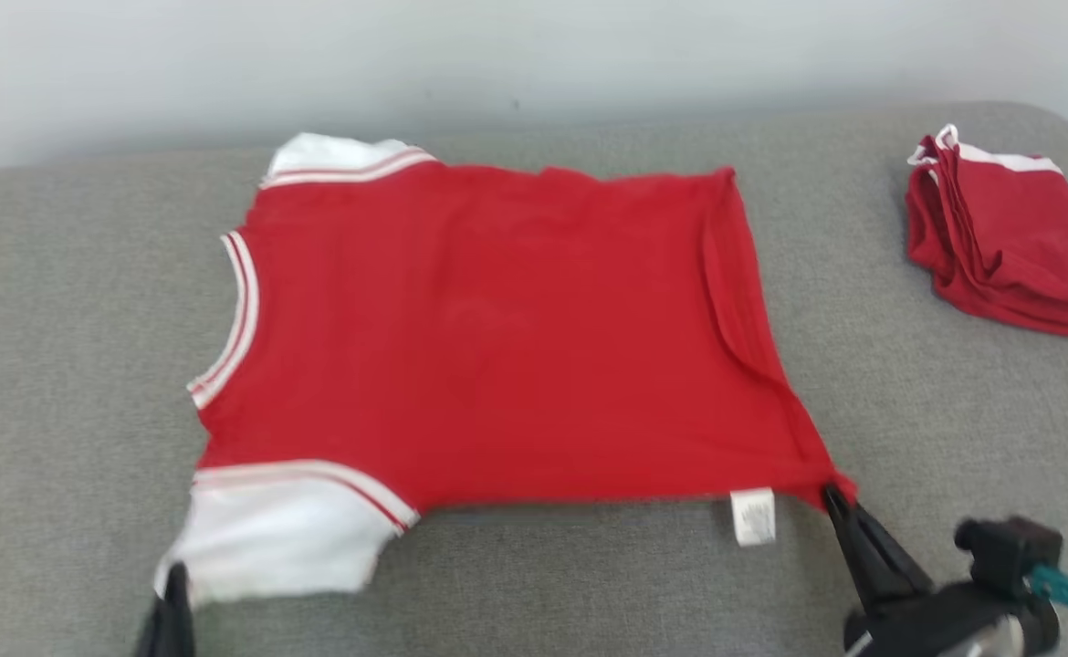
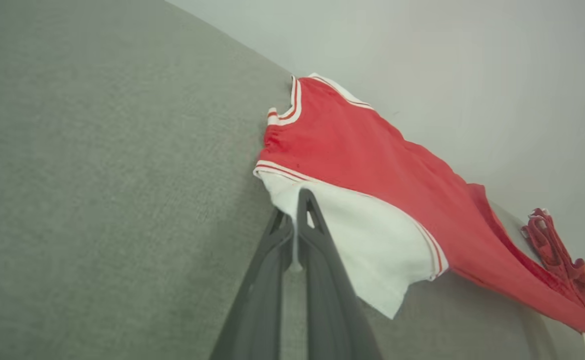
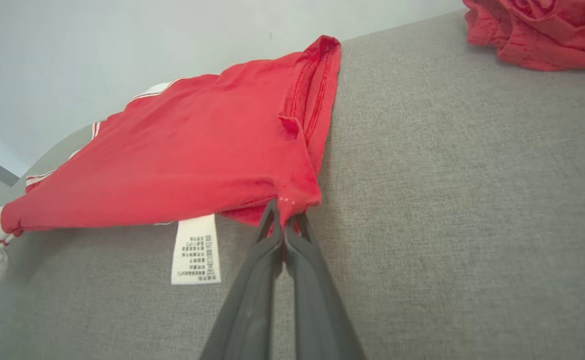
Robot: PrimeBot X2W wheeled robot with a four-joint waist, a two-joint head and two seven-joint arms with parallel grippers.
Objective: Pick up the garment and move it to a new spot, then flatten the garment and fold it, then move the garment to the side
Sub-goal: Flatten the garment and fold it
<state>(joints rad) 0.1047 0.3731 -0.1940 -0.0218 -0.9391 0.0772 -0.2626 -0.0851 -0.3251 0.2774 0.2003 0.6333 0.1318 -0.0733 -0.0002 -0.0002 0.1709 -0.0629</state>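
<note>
The garment (image 1: 488,338) is a red shirt with white sleeves and striped trim, spread across the grey cushion with its neck to the left. My left gripper (image 1: 173,584) is shut on the edge of the near white sleeve (image 2: 352,240), at the lower left of the head view. In the left wrist view the gripper (image 2: 297,202) pinches that sleeve's cloth. My right gripper (image 1: 833,497) is shut on the garment's near hem corner (image 3: 292,202); the gripper (image 3: 283,212) holds it just off the cushion. A white care label (image 3: 196,249) hangs beside it.
A second red garment (image 1: 1009,242) lies folded at the far right of the grey cushion (image 1: 68,365). A pale wall (image 1: 534,64) runs behind the cushion. Bare cushion stretches to the left and along the near edge.
</note>
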